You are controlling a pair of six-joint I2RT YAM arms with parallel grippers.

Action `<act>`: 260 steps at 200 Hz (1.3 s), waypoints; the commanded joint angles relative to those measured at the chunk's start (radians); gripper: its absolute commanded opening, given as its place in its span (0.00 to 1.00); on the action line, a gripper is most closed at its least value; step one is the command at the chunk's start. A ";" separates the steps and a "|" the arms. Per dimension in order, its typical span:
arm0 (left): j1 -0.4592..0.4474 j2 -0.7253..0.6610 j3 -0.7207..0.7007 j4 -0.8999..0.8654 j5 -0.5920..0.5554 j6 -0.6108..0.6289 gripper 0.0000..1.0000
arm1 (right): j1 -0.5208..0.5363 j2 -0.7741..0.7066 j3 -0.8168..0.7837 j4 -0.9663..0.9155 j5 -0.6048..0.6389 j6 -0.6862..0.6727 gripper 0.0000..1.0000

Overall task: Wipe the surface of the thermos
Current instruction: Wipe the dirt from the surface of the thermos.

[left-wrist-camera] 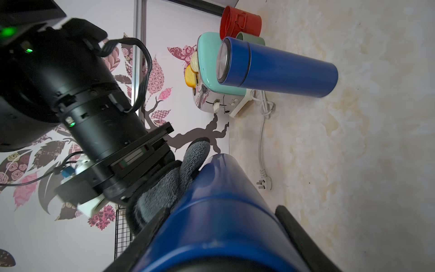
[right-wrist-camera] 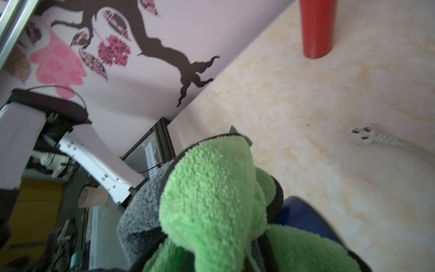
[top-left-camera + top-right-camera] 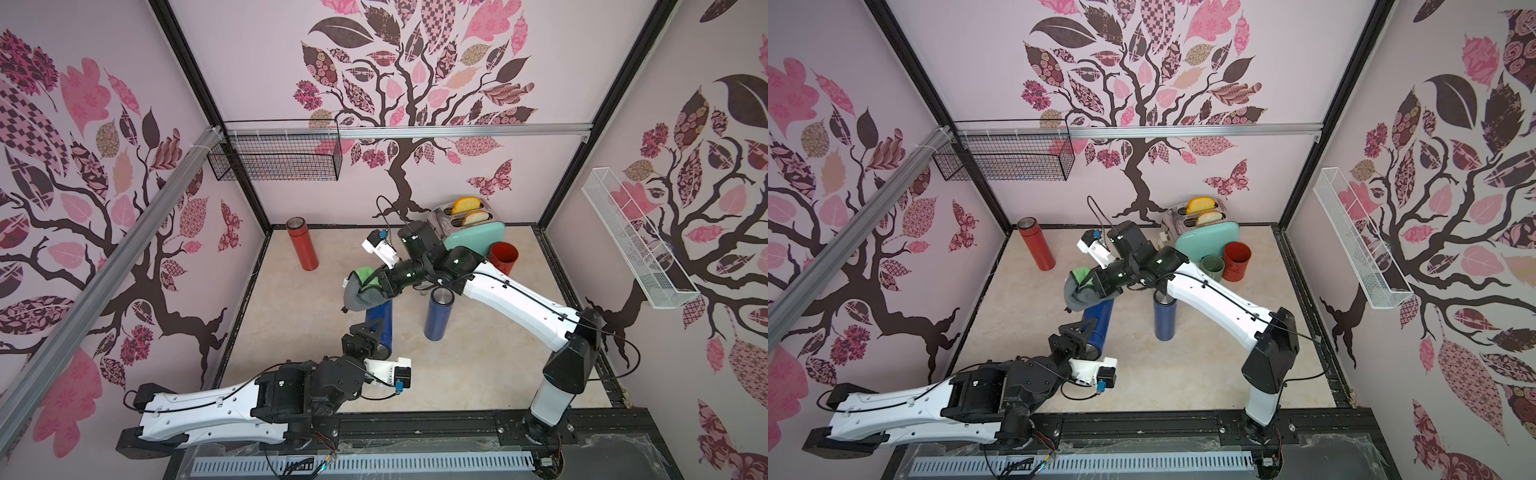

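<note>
Top views, item 1: blue thermos (image 3: 380, 316), a smooth glossy cylinder with a brushed metal cap. It is held up over the centre of the table, tilted, cap end nearest. Its far end does not touch the table.

Item 2: my left gripper (image 3: 376, 334), with black matte fingers clamped on the blue thermos just behind the cap. The left wrist view shows 1 finger (image 1: 296, 230) on each side of the barrel.

Item 3: cloth (image 3: 356, 300), a fluffy pile, green on 1 face and grey on the other. It is bunched into a soft lump and pressed on the far end of the blue thermos.

Item 4: my right gripper (image 3: 368, 286), with jaws together on the cloth and wrapped in it.

Item 5: second blue thermos (image 3: 436, 320), upright, just right of item 1 and apart from it.

Item 6: red thermos (image 3: 302, 245), a matte cylinder, upright at the far left.

Item 7: toaster (image 3: 473, 239), with rounded teal sides and a chrome top, far right, holding 2 bread slices (image 3: 467, 205).

Item 8: red tin (image 3: 503, 257), near the toaster's right side, with a green mug (image 3: 1212, 266) beside it.

Item 9: tabletop (image 3: 291, 332), cream and marbled.
</note>
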 commanded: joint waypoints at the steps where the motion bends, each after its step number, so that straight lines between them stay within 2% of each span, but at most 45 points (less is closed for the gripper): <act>1: 0.001 -0.048 0.029 0.091 -0.085 0.011 0.00 | -0.014 -0.038 -0.010 0.071 0.026 0.040 0.00; 29: 0.003 -0.076 0.045 0.059 -0.066 -0.128 0.00 | -0.032 -0.084 0.009 0.047 0.153 0.027 0.00; 53: 0.004 -0.093 0.110 -0.045 -0.025 -0.410 0.00 | -0.033 -0.189 -0.030 0.063 0.232 0.030 0.00; 85: 0.018 -0.086 0.240 -0.198 0.031 -0.803 0.00 | -0.033 -0.357 -0.193 0.166 0.224 0.101 0.00; 117: 0.084 -0.012 0.393 -0.332 0.148 -1.045 0.00 | 0.004 -0.455 -0.316 0.244 0.208 0.162 0.00; 153: 0.280 0.179 0.602 -0.523 0.383 -1.175 0.00 | 0.097 -0.433 -0.334 0.277 0.196 0.192 0.00; 195: 0.497 0.283 0.751 -0.625 0.567 -1.255 0.00 | 0.057 -0.465 -0.462 0.263 0.269 0.202 0.00; 219: 0.594 0.301 0.756 -0.648 0.642 -1.268 0.00 | 0.041 -0.492 -0.524 0.237 0.258 0.209 0.00; 232: 0.615 0.318 0.734 -0.664 0.660 -1.261 0.00 | 0.041 -0.516 -0.521 0.214 0.257 0.207 0.00; 260: 0.619 0.291 0.570 -0.587 0.700 -1.238 0.00 | 0.041 -0.583 -0.484 0.159 0.258 0.207 0.00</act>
